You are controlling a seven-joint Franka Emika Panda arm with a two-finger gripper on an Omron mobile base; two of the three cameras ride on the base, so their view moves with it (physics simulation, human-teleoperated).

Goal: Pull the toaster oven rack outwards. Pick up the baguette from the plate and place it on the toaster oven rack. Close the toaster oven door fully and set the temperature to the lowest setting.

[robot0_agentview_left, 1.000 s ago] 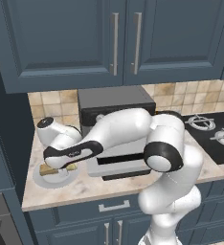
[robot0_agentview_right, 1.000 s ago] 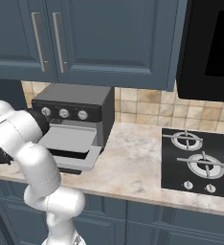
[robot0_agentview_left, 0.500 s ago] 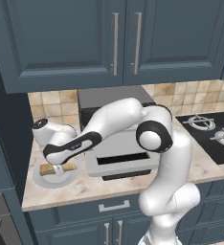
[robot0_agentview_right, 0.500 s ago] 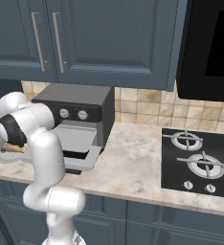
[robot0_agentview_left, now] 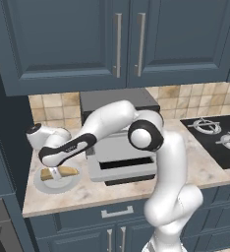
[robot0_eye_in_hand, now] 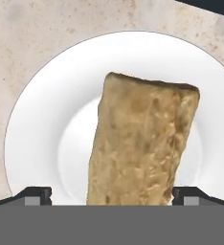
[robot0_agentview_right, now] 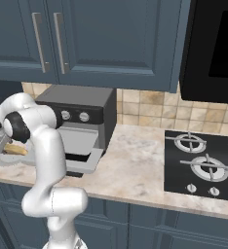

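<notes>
The tan baguette (robot0_eye_in_hand: pixel 142 143) lies on the round white plate (robot0_eye_in_hand: pixel 37 129), and my gripper (robot0_eye_in_hand: pixel 112 195) hangs open right over it, one dark fingertip (robot0_eye_in_hand: pixel 35 194) on each side of the bread and clear of it. From the left base view the hand (robot0_agentview_left: pixel 52 166) is low over the baguette (robot0_agentview_left: pixel 63 172) and plate (robot0_agentview_left: pixel 55 184), left of the toaster oven (robot0_agentview_left: pixel 119 104). The oven's door (robot0_agentview_left: pixel 122 173) is folded down, and the pale rack (robot0_agentview_left: pixel 121 148) sticks out above it. The right base view shows the baguette (robot0_agentview_right: pixel 14 150) at the far left, beside the oven (robot0_agentview_right: pixel 82 104).
The black gas hob (robot0_agentview_right: pixel 203 163) takes up the right of the marble counter (robot0_agentview_right: pixel 135 165). Blue cabinets (robot0_agentview_left: pixel 127 44) hang above the oven, and a tiled backsplash (robot0_agentview_left: pixel 53 108) runs behind it. My own forearm crosses in front of the oven's opening.
The arm has swung further left and the hand has shifted over the plate, showing more of the baguette. The jaws have stayed wide open.
</notes>
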